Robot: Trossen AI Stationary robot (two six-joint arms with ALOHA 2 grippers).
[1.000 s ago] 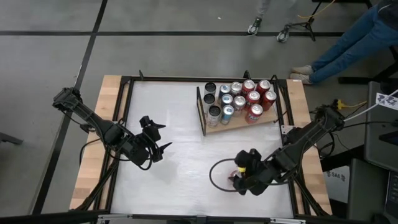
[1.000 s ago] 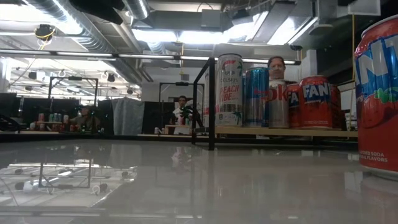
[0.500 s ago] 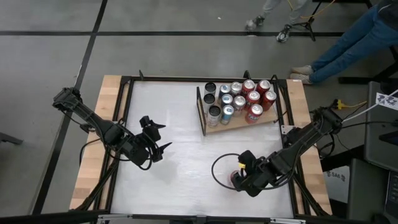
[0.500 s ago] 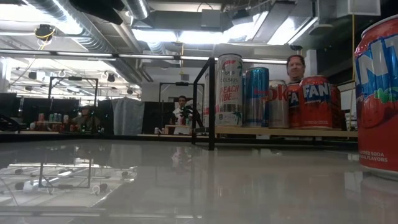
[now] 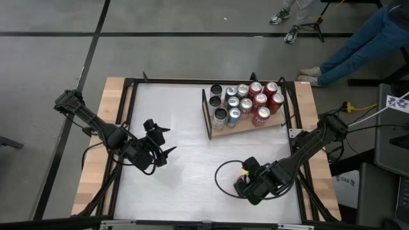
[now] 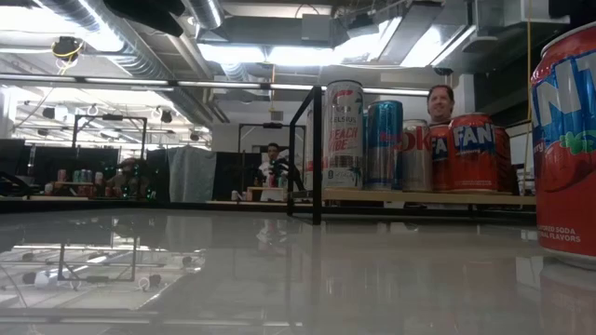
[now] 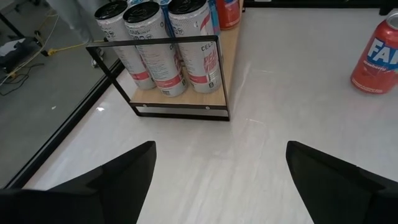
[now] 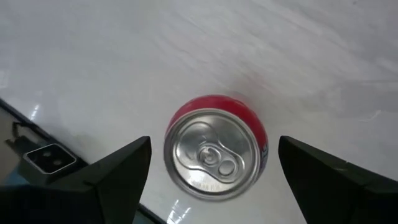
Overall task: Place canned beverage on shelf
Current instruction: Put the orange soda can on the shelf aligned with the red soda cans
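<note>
From the right wrist camera I look straight down on the red aluminium drink can with the silver pull-tab top [image 8: 215,147]; it stands upright on the white tabletop [image 8: 186,50], its long axis vertical, with my right gripper [image 8: 211,171] spread wide and poised above it, one dark finger showing off each side of the can and neither touching it; the gap is well wider than the can, so I judge the next move to be a straight descent along that axis until the fingers flank the body, then a squeeze; the can sits about centred between the fingers, no nearer one than the other, so I would not nudge across before dropping

In the overhead view the right gripper [image 5: 250,183] hangs over the near right part of the table and hides most of the can; this arm is clearly the nearer one; the left gripper [image 5: 158,145] waits on the left half of the table, fingers parted and holding nothing, well apart from the can

Farther back lies the flat light-brown wooden shelf board with the thin black metal frame [image 5: 246,130], toward the far right of the table and already crowded with upright cans [image 5: 246,101]; from the can it lies away from me and slightly right; free board shows along its near edge, which is where I would aim
</note>
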